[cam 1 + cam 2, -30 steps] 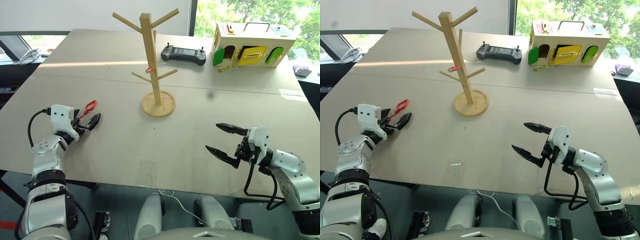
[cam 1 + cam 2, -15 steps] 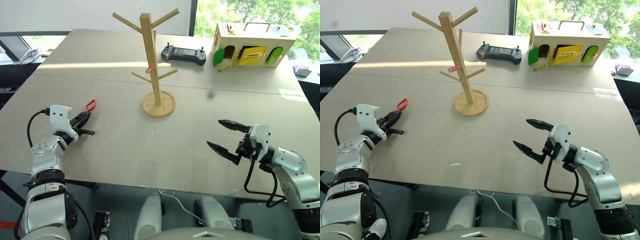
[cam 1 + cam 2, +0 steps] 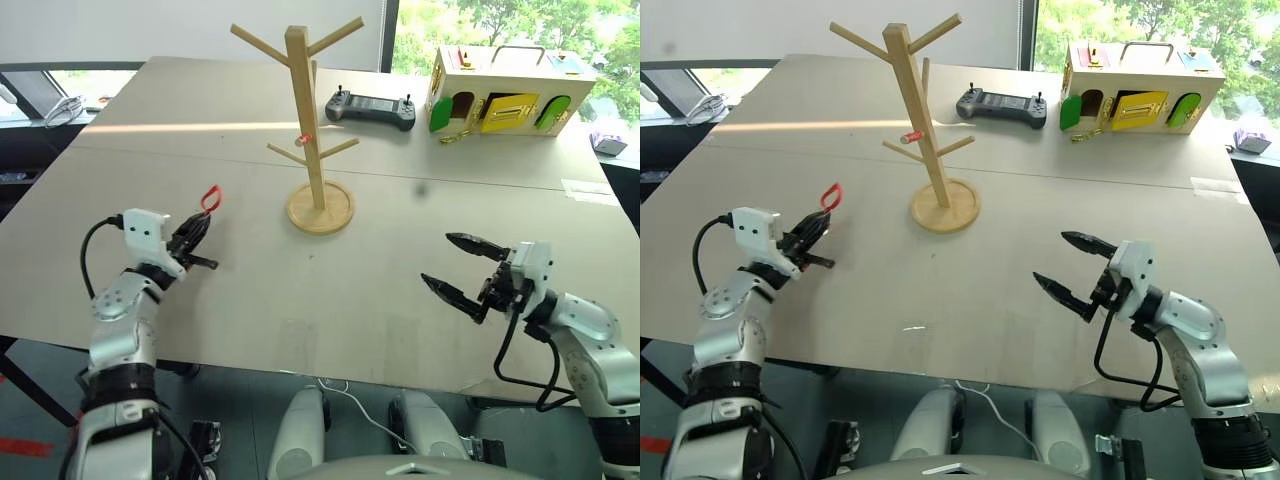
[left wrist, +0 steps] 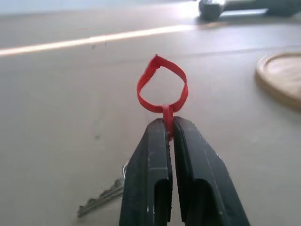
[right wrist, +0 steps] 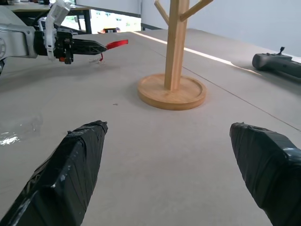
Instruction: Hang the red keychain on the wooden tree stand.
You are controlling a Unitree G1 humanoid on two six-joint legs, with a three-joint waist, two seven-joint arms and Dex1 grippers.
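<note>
While we carry the thin red teardrop-shaped keychain (image 4: 162,89) toward the tall light-wood tree stand with slanted pegs and a round disc base (image 3: 315,130), we judge the loop should stay upright and open so that a peg tip can pass through it. Well left of the stand, our left gripper (image 3: 194,240) is clamped on the neck of the loop, its two black fingers (image 4: 150,179) pressed together, with the small silvery key (image 4: 101,200) dangling beneath. The loop is a narrow band, pointed on top and open in the middle. A tiny red bit (image 3: 306,139) already sits by a low peg. Right of the stand, our right gripper (image 3: 462,267) hovers above the table with its fingers spread apart and nothing between them.
</note>
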